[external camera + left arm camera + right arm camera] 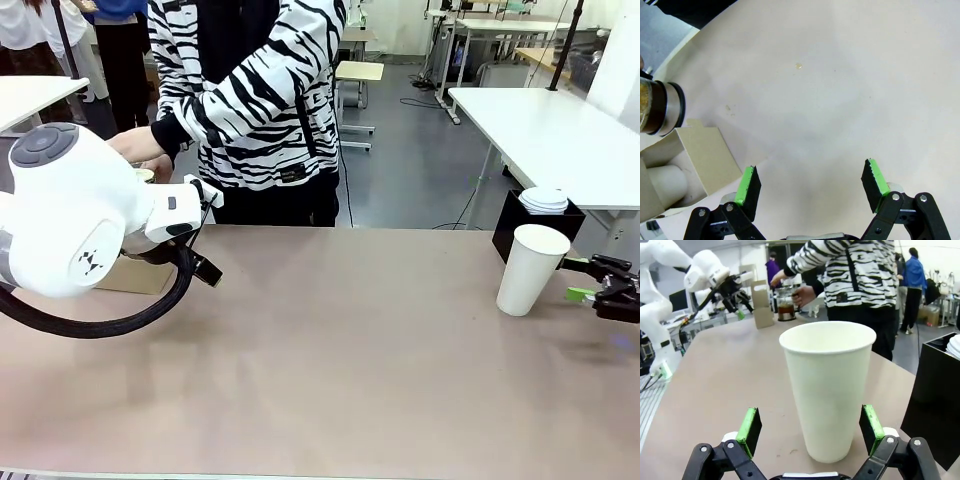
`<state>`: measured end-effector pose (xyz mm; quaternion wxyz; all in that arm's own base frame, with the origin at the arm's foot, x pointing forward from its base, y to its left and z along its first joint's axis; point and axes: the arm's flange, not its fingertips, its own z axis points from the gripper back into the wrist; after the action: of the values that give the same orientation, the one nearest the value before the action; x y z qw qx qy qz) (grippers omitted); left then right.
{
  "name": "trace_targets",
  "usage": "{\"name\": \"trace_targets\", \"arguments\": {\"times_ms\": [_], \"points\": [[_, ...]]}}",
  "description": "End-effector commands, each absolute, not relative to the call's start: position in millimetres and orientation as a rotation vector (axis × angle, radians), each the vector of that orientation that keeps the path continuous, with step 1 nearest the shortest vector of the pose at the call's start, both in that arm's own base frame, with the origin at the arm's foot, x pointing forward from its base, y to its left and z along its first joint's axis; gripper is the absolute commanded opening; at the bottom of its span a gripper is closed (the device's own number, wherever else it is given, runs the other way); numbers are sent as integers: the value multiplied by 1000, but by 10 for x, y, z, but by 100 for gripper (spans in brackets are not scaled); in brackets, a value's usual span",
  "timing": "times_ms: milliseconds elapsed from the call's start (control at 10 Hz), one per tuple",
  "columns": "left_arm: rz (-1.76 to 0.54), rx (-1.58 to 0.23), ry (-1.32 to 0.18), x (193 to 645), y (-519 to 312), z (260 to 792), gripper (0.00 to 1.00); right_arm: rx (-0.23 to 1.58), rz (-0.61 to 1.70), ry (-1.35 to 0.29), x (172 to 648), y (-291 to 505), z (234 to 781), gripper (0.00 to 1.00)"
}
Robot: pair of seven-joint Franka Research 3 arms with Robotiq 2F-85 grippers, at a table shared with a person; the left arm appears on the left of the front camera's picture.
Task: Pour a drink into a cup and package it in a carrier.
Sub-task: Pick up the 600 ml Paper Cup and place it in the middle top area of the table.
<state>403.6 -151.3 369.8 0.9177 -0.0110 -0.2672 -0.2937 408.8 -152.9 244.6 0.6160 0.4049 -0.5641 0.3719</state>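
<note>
You have the plain white tapered paper cup (531, 268) (829, 385) standing upright and lidless on the beige table (350, 350). Just to the right of the cup, your right gripper (600, 292) (811, 415) faces it with its green pads spread wide and pinching nothing. Whether a pad touches the cup's wall you cannot tell. Right behind the cup stands a black square box (520, 228) holding a stack of white lids (545, 200). Well apart from the cup, far to its left, sits the brown cardboard carrier (135, 275) (700, 150) (760, 302). There a person's hand (802, 295) holds a clear glass jug (786, 302) (660, 107) with the dark brown drink (786, 314) low inside. Your left gripper (811, 170) (735, 290) hovers beside that carrier, jaws spread over bare table.
</note>
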Motion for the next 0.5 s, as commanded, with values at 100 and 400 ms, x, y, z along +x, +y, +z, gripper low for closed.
{"name": "trace_targets", "arguments": {"times_ms": [100, 400], "points": [[-605, -24, -550, 4033, -1514, 3701, 100, 933, 857, -1299, 4088, -1529, 2446, 100], [-605, -24, -550, 4033, -1514, 3701, 100, 944, 834, -1320, 4206, -1422, 2408, 100]]}}
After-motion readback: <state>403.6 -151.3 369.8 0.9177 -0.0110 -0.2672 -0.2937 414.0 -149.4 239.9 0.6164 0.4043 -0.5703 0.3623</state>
